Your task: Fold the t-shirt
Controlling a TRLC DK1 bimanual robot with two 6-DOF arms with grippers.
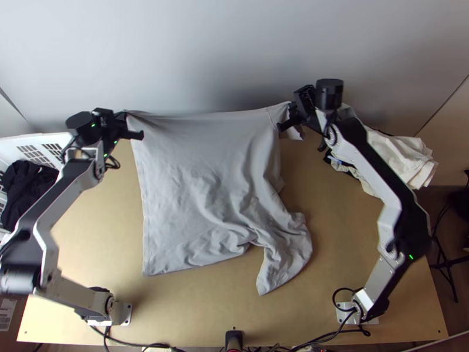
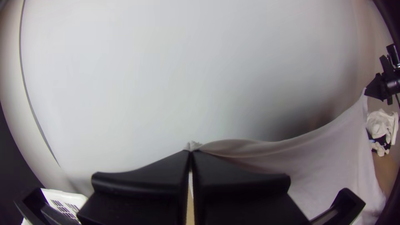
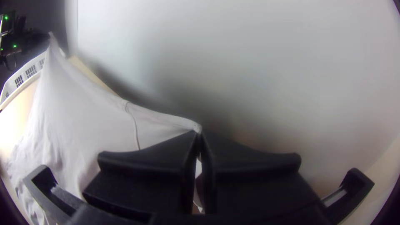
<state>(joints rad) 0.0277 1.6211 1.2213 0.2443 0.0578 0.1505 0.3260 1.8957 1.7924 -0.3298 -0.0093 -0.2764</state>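
Observation:
The light grey t-shirt (image 1: 199, 158) hangs stretched between both grippers, its top edge raised and nearly straight; its lower part lies on the table, bunched at the lower right. My left gripper (image 1: 124, 115) holds the upper left corner; in the left wrist view the left gripper (image 2: 191, 152) is shut on a pinch of the shirt (image 2: 325, 162). At the upper right corner is my right gripper (image 1: 289, 109); in the right wrist view the right gripper (image 3: 199, 134) is shut on the shirt (image 3: 91, 121), near a seam.
A white basket (image 1: 50, 141) with dark cloth (image 1: 26, 185) stands at the left. A pile of white cloth (image 1: 404, 155) lies at the upper right, behind the right arm. A pale wall (image 1: 223, 53) rises beyond the table (image 1: 193, 305).

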